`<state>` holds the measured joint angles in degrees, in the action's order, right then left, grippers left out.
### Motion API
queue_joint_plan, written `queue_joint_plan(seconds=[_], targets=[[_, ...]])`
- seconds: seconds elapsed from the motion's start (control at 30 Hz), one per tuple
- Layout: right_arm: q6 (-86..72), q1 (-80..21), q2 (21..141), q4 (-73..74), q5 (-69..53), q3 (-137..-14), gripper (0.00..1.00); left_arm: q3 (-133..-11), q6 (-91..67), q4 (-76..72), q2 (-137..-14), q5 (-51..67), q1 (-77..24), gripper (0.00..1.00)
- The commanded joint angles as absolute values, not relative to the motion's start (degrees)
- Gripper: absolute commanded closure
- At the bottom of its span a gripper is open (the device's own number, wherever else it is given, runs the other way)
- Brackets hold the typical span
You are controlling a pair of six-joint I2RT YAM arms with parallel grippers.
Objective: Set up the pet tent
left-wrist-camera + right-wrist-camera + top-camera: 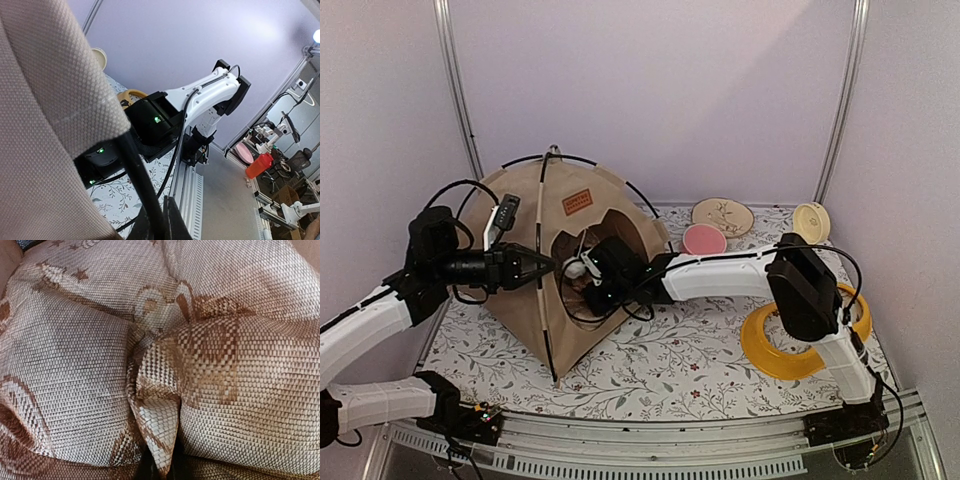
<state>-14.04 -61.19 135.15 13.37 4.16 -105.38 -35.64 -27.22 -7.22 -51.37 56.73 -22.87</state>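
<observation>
The left pincer (542, 267) is clamped on a black pole (140, 175) at the front ridge of the pet tent (582, 200). The tent stands domed at the back left of the floral surface (670, 365). The right pincer (590, 276) reaches into the tent's doorway, close against a woven pillow (85, 365). Its jaws are nearly together.

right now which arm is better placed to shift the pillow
Right. The right gripper is inside the tent door, pinching the pillow. The left gripper is outside, shut on a pole.
</observation>
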Motion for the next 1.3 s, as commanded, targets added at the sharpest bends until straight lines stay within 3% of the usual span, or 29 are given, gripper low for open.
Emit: queue_joint_plan(seconds=[0.0,0.27,0.47,0.6,0.7,0.9,1.0,1.13,1.27], targets=[[-16.75,-60.2,130.98,19.47,1.93,-99.54,1.0,-35.68,-23.42,-11.6,-50.49,54.73,-23.16,1.0],[-19.5,-58.25,107.92,-9.81,1.19,-81.29,1.0,-34.22,-24.36,-13.89,-51.27,57.32,-23.44,1.0],[-20.59,-58.26,108.73,-19.73,3.96,-77.78,1.0,-33.9,-26.35,-15.88,-53.49,62.55,-25.9,1.0],[-21.65,-58.03,120.77,-10.33,5.92,-87.42,1.0,-33.95,-26.3,-16.14,-54.38,62.24,-26.81,1.0],[-24.99,-57.86,127.62,-2.74,6.01,-92.03,1.0,-35.64,-23.77,-12.13,-53.18,55.82,-26.64,1.0],[-27.71,-57.91,127.63,1.72,4.69,-91.78,1.0,-35.99,-22.14,-6.71,-50.62,41.11,-25.93,1.0],[-26.04,-57.99,124.71,2.07,2.74,-91.4,0.84,-36.22,-22.22,-3.29,-49.49,31.45,-25.81,1.0],[-22.94,-58.29,120.0,2.82,0.44,-91.31,0.48,-37.18,-21.44,1.89,-49.23,22.11,-25.05,1.0],[-21.26,-58.76,116.75,5.62,-0.8,-93.65,0.33,-37.55,-21.07,3.31,-50.47,20.92,-24.13,1.0]])
